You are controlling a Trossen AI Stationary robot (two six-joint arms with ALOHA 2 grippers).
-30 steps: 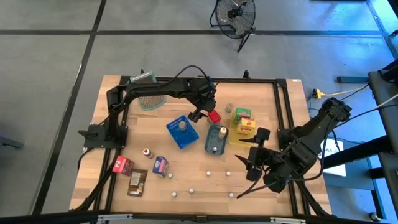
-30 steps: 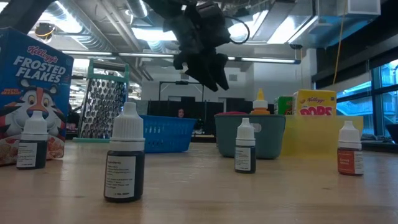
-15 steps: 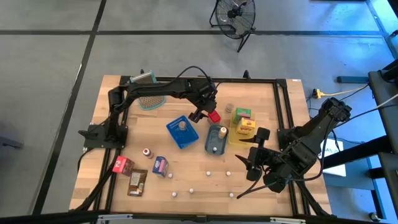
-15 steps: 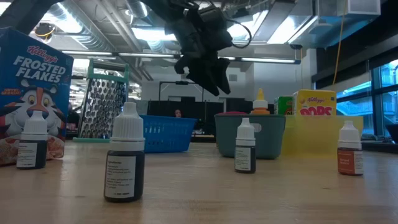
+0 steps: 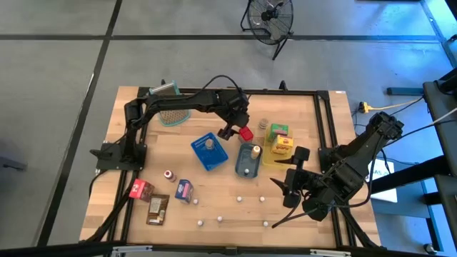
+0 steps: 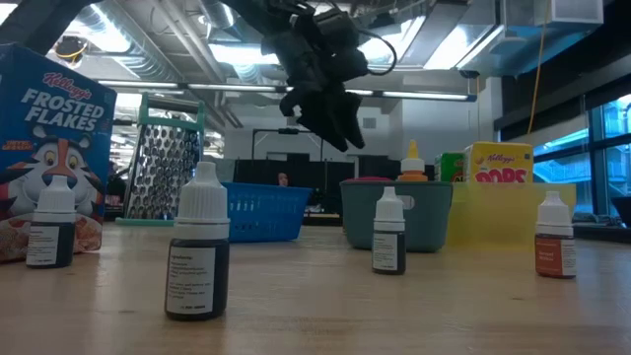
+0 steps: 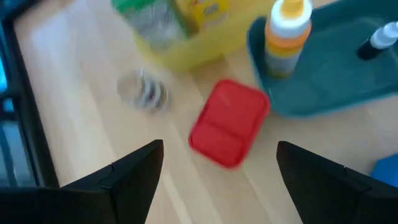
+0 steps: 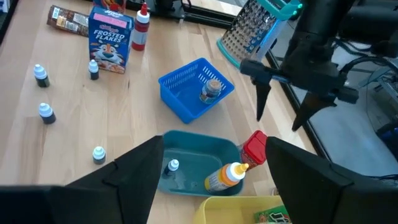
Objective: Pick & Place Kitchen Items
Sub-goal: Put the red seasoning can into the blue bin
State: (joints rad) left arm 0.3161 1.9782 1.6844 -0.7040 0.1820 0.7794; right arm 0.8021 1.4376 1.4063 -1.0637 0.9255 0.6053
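Note:
A red-lidded container stands upright on the table between the blue basket (image 5: 209, 152) and the yellow tray (image 5: 270, 153). My left gripper (image 5: 230, 131) hangs open just above it, fingers pointing down on either side without touching it (image 8: 279, 119). My right gripper (image 5: 287, 180) waits open with nothing in it at the table's right, near side. Several small dropper bottles (image 6: 197, 258) stand on the near half of the table, beside a Frosted Flakes box (image 8: 111, 38), a red bottle (image 8: 142, 18) and flat packets (image 5: 158, 208).
The teal tray (image 8: 193, 155) holds an orange-capped bottle (image 7: 287, 31) and a dropper bottle. The blue basket holds a jar (image 8: 211, 91). Cereal boxes (image 5: 280, 139) stand in the yellow tray. A grater (image 8: 264, 28) stands at the far left, a small round tin (image 7: 144, 93) beside the red-lidded container.

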